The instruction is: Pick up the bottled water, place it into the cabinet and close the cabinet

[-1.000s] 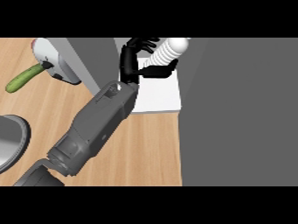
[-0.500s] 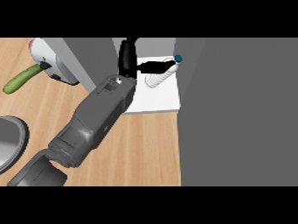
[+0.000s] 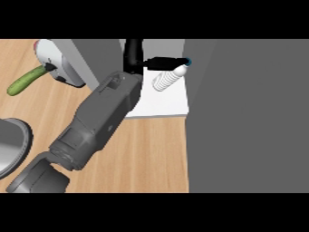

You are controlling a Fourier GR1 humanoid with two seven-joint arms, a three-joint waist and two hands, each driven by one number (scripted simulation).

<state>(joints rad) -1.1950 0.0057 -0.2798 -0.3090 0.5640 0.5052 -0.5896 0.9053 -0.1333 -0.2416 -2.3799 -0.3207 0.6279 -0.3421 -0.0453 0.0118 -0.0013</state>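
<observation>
The left hand has let go of the bottled water (image 3: 168, 78), which has tipped from lying across the opening to slanting down onto the white cabinet shelf (image 3: 160, 106) — placement looks nearly done, drawing the hand out and closing the grey cabinet door (image 3: 257, 118) remain

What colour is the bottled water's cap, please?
Blue, on a clear ribbed bottled water seen in the head view.
</observation>
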